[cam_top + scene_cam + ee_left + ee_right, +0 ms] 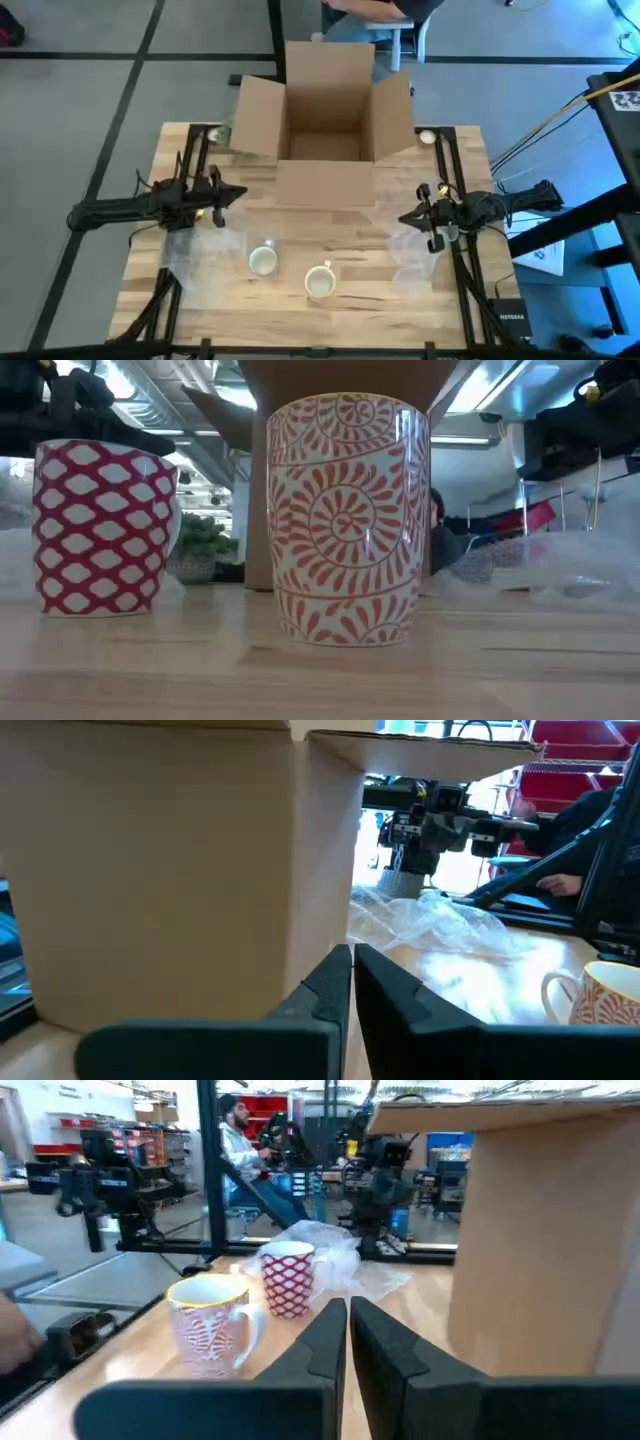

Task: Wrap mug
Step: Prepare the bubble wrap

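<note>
Two mugs stand upright on their bases near the table's front edge. One has a red lattice pattern (262,260) (100,525) (288,1280); the other, to its right, has red swirls (320,282) (345,520) (210,1325). A clear bubble wrap sheet (200,255) lies flat at the left and another (412,245) at the right. My left gripper (235,192) (352,970) hovers shut above the table's left side, behind the left sheet. My right gripper (405,217) (347,1320) hovers shut above the right sheet. Neither touches anything.
An open cardboard box (325,110) stands at the table's far middle, its near flap (325,185) sticking out in the air above the table between the two grippers. A person (370,10) sits beyond the far edge. Bare wood shows around the mugs.
</note>
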